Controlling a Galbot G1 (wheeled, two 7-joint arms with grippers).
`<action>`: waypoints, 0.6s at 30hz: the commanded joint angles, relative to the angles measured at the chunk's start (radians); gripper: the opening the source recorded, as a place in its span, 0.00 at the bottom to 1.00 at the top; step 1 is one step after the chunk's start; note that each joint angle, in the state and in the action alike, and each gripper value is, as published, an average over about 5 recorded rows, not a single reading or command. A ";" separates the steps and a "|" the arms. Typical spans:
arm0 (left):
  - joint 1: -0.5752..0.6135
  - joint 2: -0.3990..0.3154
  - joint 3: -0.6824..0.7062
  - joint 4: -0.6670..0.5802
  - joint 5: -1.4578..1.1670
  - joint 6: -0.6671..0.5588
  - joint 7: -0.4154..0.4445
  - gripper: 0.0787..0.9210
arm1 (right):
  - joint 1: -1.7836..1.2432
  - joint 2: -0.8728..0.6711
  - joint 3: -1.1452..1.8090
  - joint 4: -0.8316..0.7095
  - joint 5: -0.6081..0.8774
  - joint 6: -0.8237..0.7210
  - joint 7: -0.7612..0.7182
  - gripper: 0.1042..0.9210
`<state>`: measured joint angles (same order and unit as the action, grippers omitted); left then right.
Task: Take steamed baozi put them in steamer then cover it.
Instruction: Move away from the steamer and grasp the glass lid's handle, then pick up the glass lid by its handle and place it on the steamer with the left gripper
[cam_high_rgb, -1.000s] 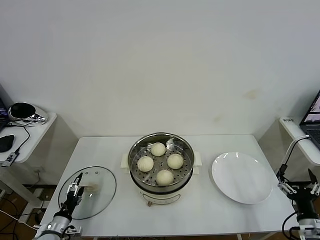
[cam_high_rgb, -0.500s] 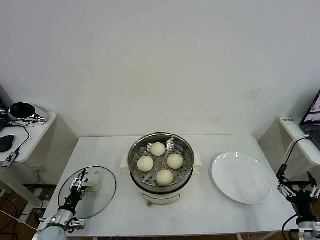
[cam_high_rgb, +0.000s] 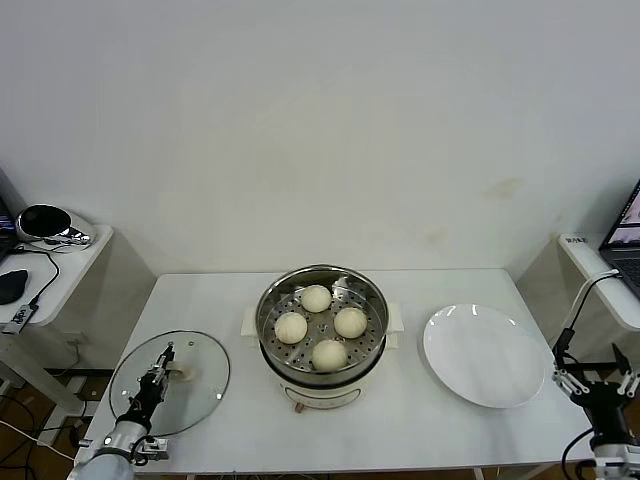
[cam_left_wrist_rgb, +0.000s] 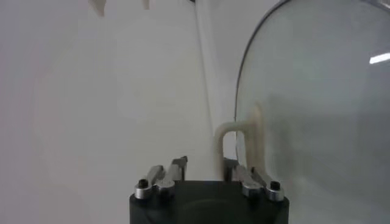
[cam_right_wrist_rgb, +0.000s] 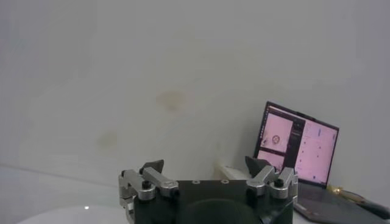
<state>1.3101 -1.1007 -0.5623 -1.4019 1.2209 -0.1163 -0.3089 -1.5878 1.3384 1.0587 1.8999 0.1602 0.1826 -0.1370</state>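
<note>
— Largest to smallest? White worktop (cam_high_rgb: 420, 420). At centre, steamer (cam_high_rgb: 322, 340), uncovered. At 3 o'clock of it, white plate (cam_high_rgb: 484, 355). At 9 o'clock, glass cover (cam_high_rgb: 170, 382), flat on the worktop.

— And inside the pot? Four steamed baozi (cam_high_rgb: 316, 298) on the perforated tray.

— Claws? Left claw (cam_high_rgb: 160, 372) over the cover, closing on its cream handle (cam_left_wrist_rgb: 241, 143). Right claw (cam_high_rgb: 594, 385) off the worktop's edge at 4 o'clock, spread wide, holding nothing.

white table (cam_high_rgb: 440, 420): steamer (cam_high_rgb: 322, 335) in middle, cover (cam_high_rgb: 195, 375) near left edge, white plate (cam_high_rgb: 485, 355) right side
</note>
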 joint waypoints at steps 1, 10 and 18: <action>0.051 0.003 -0.019 -0.112 -0.069 0.052 -0.033 0.17 | 0.000 -0.002 -0.011 0.003 -0.001 0.005 0.000 0.88; 0.193 0.091 -0.117 -0.469 -0.282 0.267 0.106 0.07 | 0.001 -0.002 -0.044 0.010 -0.008 0.009 -0.001 0.88; 0.150 0.249 -0.091 -0.715 -0.473 0.465 0.263 0.07 | 0.001 0.013 -0.082 0.022 -0.035 0.017 -0.003 0.88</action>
<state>1.4469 -1.0031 -0.6559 -1.7777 0.9782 0.1102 -0.2113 -1.5868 1.3440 1.0038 1.9160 0.1386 0.1971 -0.1397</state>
